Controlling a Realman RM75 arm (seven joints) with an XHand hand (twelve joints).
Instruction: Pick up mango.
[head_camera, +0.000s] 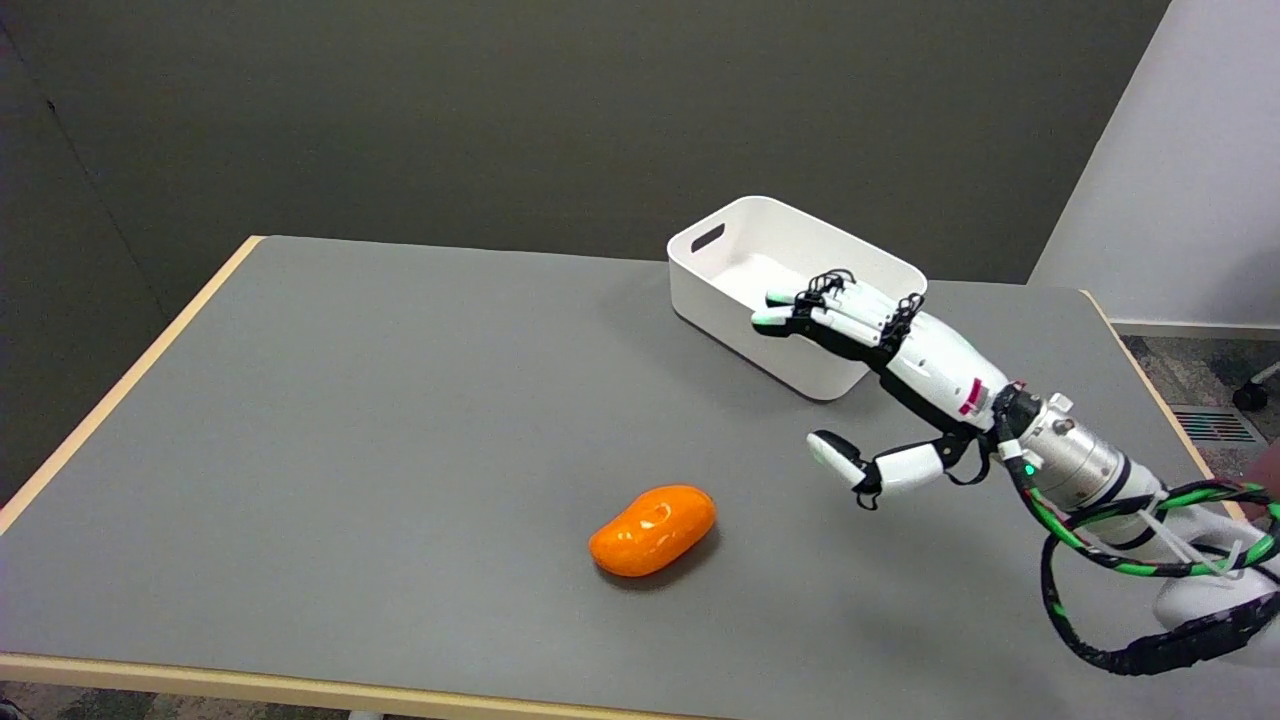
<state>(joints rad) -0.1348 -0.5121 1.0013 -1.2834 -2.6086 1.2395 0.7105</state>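
Grey table (350, 420) with wood edge, dark wall behind. We see fingers (830, 310) of right hand (905, 385) stretched out and apart, thumb spread below them, grasping nothing. We see hand in air, apart from mango (653, 530), to mango's right. We note orange mango lying on table, near front edge. White bin (740, 320) sits at far side, behind fingers.
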